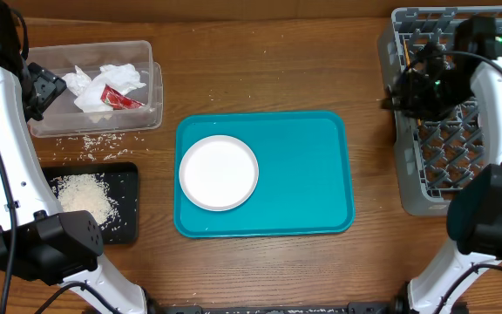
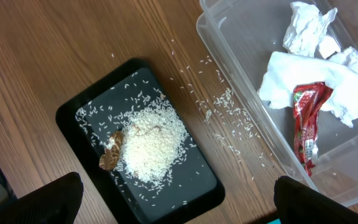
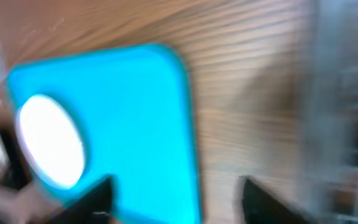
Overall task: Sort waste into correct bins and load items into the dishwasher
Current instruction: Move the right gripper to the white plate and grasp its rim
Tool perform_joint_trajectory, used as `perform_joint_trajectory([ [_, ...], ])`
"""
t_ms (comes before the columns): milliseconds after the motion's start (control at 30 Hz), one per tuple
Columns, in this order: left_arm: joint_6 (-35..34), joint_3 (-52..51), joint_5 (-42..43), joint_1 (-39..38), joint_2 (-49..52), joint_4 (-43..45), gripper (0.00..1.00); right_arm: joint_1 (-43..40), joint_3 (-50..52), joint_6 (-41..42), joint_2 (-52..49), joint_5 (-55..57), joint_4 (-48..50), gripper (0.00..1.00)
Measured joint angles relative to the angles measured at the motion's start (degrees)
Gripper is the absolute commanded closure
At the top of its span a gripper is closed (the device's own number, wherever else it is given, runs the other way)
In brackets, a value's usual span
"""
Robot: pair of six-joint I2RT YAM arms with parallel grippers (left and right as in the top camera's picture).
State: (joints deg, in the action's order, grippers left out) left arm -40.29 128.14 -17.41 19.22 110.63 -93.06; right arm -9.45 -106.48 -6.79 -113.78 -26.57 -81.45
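Observation:
A round white plate [image 1: 219, 173] lies on the teal tray [image 1: 308, 174]. The clear tub [image 1: 151, 83] holds crumpled tissue [image 2: 291, 74] and a red wrapper [image 2: 306, 118]. On the black tray [image 2: 188, 180] sit a rice pile [image 2: 151, 146] and a brown scrap [image 2: 111, 151]. Loose grains [image 2: 225, 115] dot the wood between both bins. My left gripper [image 2: 179, 202] hangs open and empty near the clear tub. Beside the grey dish rack [image 1: 447, 139], my right gripper [image 3: 176, 199] is open and empty over bare wood and the teal tray's corner. The right wrist view is blurred.
The dish rack fills the table's right edge, with the right arm [image 1: 495, 96] arching over it. The left arm [image 1: 3, 157] runs along the table's left side. Bare wood separates the teal tray from the rack.

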Motion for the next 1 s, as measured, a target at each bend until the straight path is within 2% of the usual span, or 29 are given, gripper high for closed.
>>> perform_joint_trajectory([
  [167, 0.00, 0.00, 0.00, 0.00, 0.00, 0.02, 0.00, 9.31, 0.11, 0.55, 0.31, -6.91, -2.08, 0.00],
  [367, 0.00, 0.00, 0.00, 0.02, -0.02, 0.00, 0.00, 22.51, 0.13, 0.94, 0.31, -9.60, 2.43, 0.00],
  [467, 0.00, 0.00, 0.00, 0.00, 0.00, 0.02, 0.00, 27.89, 0.17, 4.39, 0.31, -4.31, 3.39, 0.00],
  [667, 0.00, 0.00, 0.00, 0.00, 0.00, 0.02, 0.00, 36.61, 0.15, 17.88, -0.96, 11.23, 4.85, 0.00],
  [767, 0.00, 0.00, 0.00, 0.00, 0.00, 0.00, 0.00, 39.63, 0.15, 22.97, -3.78, 15.06, 5.70, 0.00],
  [1000, 0.00, 0.00, 0.00, 0.00, 0.00, 0.00, 0.00, 45.33, 0.22, 30.14, -11.63, 18.38, 8.17, 0.10],
])
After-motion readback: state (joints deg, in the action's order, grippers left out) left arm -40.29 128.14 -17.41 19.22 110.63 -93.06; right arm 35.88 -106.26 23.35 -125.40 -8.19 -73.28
